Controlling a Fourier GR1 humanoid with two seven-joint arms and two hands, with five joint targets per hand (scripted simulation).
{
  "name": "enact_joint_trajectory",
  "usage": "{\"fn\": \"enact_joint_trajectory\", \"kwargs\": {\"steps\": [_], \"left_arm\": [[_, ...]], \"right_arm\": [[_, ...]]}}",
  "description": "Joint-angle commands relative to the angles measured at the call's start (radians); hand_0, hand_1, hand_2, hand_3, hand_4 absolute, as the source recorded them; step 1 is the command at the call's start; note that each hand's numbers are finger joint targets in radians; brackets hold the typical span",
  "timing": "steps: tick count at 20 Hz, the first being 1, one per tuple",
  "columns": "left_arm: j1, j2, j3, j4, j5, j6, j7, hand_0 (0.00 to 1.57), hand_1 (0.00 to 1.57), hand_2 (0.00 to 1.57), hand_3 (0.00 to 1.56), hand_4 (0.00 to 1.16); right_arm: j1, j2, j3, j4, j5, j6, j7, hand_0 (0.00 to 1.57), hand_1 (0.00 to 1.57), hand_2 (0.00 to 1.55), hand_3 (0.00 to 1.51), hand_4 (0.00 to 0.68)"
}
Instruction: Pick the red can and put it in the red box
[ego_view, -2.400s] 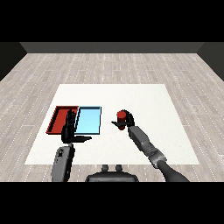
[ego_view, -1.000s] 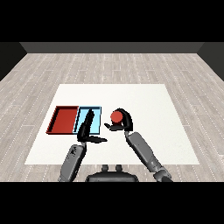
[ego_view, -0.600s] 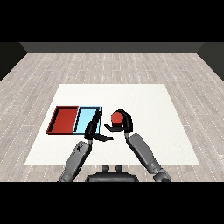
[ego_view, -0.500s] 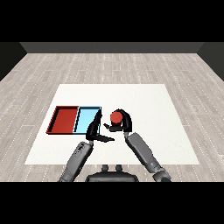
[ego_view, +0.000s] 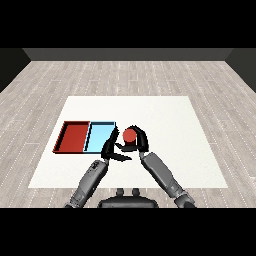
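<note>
Head view: the right hand is curled round the red can, holding it just right of the blue tray, with the red tray one place further left, and the left hand sits right against the can with fingers fairly straight, holding nothing that I can make out. This looks like the carry step, perhaps a handover between hands. Either way, the next move calls for taking the can left across the blue tray and lowering it inside the red tray's rim before letting go.
</note>
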Motion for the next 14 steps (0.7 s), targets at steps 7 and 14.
{"fn": "enact_joint_trajectory", "kwargs": {"steps": [7,14], "left_arm": [[-0.043,0.000,-0.013,0.119,0.073,-0.021,-0.086,0.00,0.00,0.00,0.00,0.00],[-0.091,0.000,-0.056,0.071,0.085,0.007,-0.008,0.00,0.00,0.00,0.00,0.00]], "right_arm": [[0.029,0.000,0.038,-0.019,-0.008,0.004,-0.007,1.45,1.45,1.44,1.38,0.624],[-0.120,0.001,0.109,0.041,-0.105,-0.070,-0.005,1.49,1.49,1.45,1.38,0.617]]}}
